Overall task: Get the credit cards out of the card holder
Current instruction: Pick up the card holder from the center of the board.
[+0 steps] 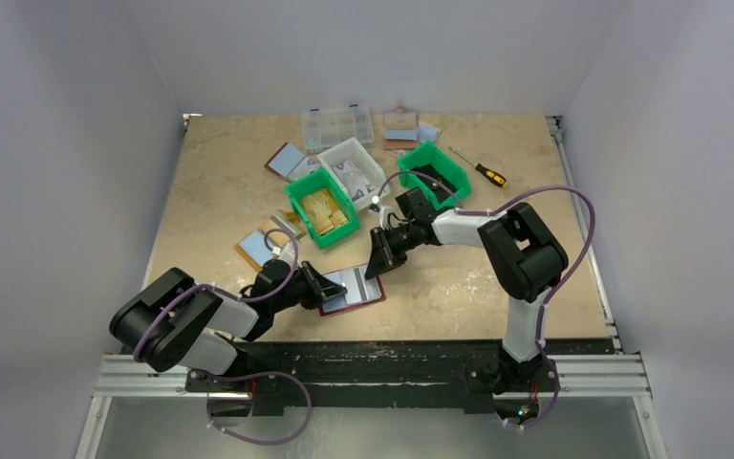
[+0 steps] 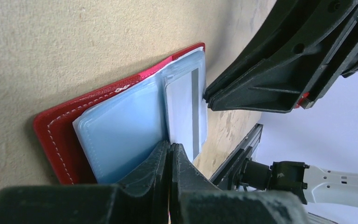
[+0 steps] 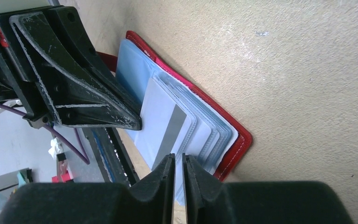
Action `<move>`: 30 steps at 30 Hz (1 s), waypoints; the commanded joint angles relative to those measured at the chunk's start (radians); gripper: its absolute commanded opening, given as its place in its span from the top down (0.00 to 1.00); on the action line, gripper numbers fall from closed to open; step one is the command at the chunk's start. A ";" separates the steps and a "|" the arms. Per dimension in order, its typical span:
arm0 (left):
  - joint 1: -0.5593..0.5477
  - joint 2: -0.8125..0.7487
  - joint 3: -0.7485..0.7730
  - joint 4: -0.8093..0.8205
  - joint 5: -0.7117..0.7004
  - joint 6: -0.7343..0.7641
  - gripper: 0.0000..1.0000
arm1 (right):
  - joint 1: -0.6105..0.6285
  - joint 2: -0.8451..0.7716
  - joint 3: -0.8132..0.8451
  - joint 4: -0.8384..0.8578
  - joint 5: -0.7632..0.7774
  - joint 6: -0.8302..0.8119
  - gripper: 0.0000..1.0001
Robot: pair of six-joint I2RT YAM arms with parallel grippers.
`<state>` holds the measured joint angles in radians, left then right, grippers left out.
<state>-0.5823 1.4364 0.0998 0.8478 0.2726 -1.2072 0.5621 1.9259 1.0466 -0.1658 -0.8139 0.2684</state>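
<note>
Left pincer and right pincer meet at the open card holder.
Your left fingers are pressed together, and your right fingers show only a slit. Each tip sits at an opposite edge of the sleeved credit card; you cannot tell whether either grips it. The holder lies flat, long axis left to right, near the beige worktop's front edge, with pale grey walls around.

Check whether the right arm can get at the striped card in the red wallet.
Probably yes: the right fingers are at the edge of the card, and only the left fingers rest on its far side.
</note>
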 commanded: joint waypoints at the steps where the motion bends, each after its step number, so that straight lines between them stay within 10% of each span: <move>1: 0.028 -0.037 -0.025 0.031 0.061 0.034 1.00 | -0.008 0.044 -0.006 -0.061 0.144 -0.074 0.75; 11: 0.030 -0.055 -0.011 0.143 0.110 0.083 1.00 | -0.022 -0.008 0.021 -0.087 -0.159 -0.196 0.45; 30: 0.025 -0.095 -0.011 0.323 0.150 0.115 1.00 | -0.106 -0.064 0.008 -0.094 -0.475 -0.284 0.48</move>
<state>-0.5575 1.3586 0.0799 1.0328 0.3916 -1.1095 0.4530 1.9034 1.0557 -0.2626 -1.1915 0.0147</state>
